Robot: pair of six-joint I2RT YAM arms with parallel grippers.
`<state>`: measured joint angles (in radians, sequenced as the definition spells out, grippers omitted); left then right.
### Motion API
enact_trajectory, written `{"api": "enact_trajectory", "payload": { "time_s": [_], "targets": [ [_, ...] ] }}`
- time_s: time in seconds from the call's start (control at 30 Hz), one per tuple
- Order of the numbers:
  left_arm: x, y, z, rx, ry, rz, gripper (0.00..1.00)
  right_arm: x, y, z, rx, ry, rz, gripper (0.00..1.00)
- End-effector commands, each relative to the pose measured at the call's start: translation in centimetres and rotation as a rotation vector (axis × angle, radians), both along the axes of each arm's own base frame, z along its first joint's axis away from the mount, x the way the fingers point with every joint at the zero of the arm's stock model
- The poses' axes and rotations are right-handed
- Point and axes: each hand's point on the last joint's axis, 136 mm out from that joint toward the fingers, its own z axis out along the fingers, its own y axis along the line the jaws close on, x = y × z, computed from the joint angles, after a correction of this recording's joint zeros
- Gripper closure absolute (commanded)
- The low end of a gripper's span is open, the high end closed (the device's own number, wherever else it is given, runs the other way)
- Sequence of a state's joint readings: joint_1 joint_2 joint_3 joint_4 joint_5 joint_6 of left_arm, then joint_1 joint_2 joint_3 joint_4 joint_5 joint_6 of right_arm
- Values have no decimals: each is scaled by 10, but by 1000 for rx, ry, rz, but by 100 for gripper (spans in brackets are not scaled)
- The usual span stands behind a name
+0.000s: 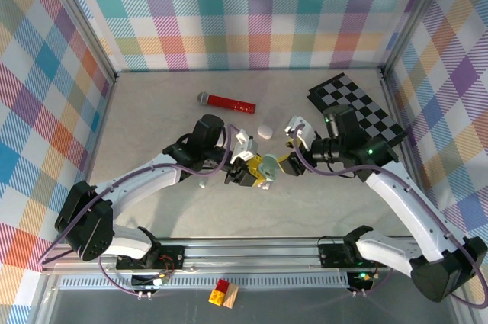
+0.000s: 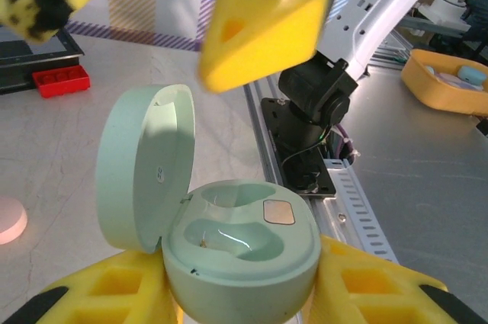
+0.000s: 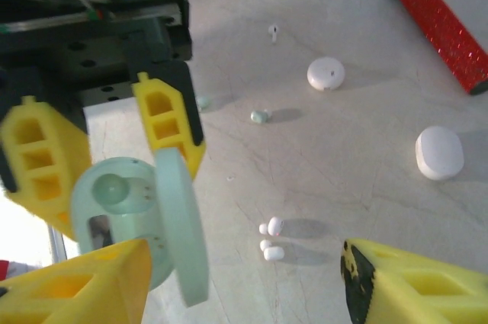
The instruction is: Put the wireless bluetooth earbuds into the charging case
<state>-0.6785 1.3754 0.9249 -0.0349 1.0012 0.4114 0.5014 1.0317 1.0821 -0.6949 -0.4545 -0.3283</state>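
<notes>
My left gripper (image 2: 242,301) is shut on the pale green charging case (image 2: 244,251), whose lid (image 2: 145,175) stands open to the back. Both wells in the case look bare. In the top view the case (image 1: 268,165) sits mid-table between the two grippers. My right gripper (image 3: 244,286) is open just above the case (image 3: 114,202), nothing between its yellow fingers (image 2: 267,19). Two white earbuds (image 3: 271,238) lie on the table below it. A pale green earbud (image 3: 260,116) and a white stemmed one (image 3: 273,31) lie farther off.
A red microphone (image 1: 226,101) lies at the back, and a white oval case (image 1: 264,131) is near the grippers. A round white case (image 3: 326,73) lies on the table. A checkerboard (image 1: 358,114) covers the back right. The right arm's base (image 2: 313,103) and the rail are close.
</notes>
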Motion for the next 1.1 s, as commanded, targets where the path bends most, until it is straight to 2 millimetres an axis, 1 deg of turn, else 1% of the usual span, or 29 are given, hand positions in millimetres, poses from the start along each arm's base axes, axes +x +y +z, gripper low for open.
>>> {"api": "enact_trajectory", "payload": {
  "time_s": [0.0, 0.1, 0.13, 0.2, 0.3, 0.37, 0.4, 0.5, 0.57, 0.67, 0.77, 0.83, 0.93, 1.0, 1.07],
  "targets": [
    [16, 4, 4, -39, -37, 47, 63, -7, 5, 28, 136, -54, 25, 32],
    [35, 10, 6, -56, -50, 120, 63, 1, 0, 44, 228, -77, -45, 32],
    [43, 13, 6, -62, -60, 151, 64, 6, -3, 48, 261, -80, -81, 32],
    [58, 20, 8, -68, -80, 218, 64, 21, -12, 49, 318, -65, -184, 32],
    [79, 32, 10, -83, -112, 322, 64, 46, -30, 41, 367, -31, -363, 32],
    [92, 42, 15, -111, -119, 388, 64, 59, -37, 31, 395, 25, -453, 32],
    [99, 48, 17, -129, -121, 421, 65, 63, -37, 23, 401, 61, -481, 33],
    [118, 63, 24, -177, -125, 510, 65, 69, -26, -1, 421, 171, -469, 33],
    [129, 73, 26, -185, -129, 565, 65, 68, -15, -17, 411, 202, -406, 33],
    [144, 92, 31, -210, -139, 656, 65, 69, -5, -42, 325, 195, -369, 32],
    [158, 111, 37, -235, -145, 735, 65, 69, 8, -62, 237, 197, -326, 33],
    [165, 122, 40, -244, -150, 776, 65, 72, 17, -71, 207, 241, -313, 35],
    [171, 135, 45, -256, -154, 829, 65, 81, 37, -89, 200, 318, -339, 38],
    [175, 142, 50, -276, -159, 863, 65, 88, 53, -108, 200, 403, -371, 40],
    [176, 149, 57, -306, -160, 896, 65, 93, 71, -133, 165, 487, -396, 41]
  ]
}}
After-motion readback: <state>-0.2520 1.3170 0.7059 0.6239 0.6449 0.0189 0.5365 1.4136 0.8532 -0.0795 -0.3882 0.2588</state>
